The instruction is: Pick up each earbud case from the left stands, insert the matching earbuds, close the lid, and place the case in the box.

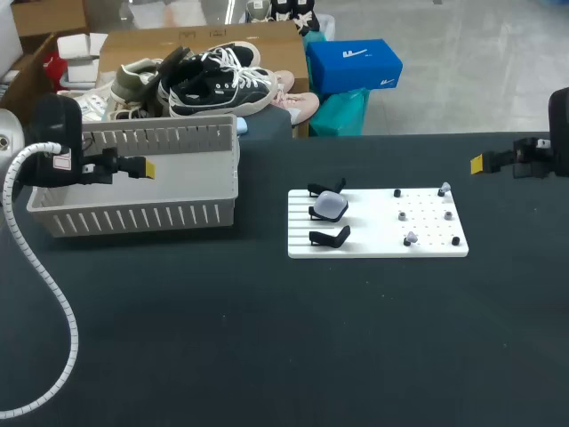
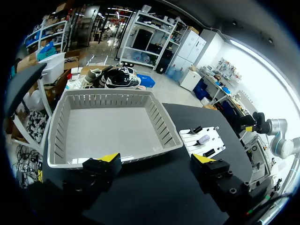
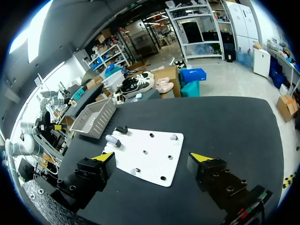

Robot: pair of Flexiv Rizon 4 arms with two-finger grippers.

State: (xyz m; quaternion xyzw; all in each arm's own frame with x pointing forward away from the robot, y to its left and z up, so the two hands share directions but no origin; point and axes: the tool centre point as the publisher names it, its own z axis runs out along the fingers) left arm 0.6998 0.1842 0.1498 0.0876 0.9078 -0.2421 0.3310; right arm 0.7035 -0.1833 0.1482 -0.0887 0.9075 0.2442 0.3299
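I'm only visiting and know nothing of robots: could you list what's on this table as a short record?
Basket: grey, slatted, at the left, no case in it
Board: white, right of the basket
Stands: three, black, on the board's left part
Earbud case: one, on the middle stand
Earbuds: small, on the board's right part
Left fingers: open, by the basket
Right fingers: open, right of the board

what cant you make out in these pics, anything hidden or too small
Earbud case: lid open or shut, too small in every view.
Earbuds on the white board: tiny specks in the head view; number and shape unclear.
Right pincer: in the head view one yellow tip shows; the frame's edge cuts off its arm.
Basket floor: only the near strip hidden by its near wall in the head view.
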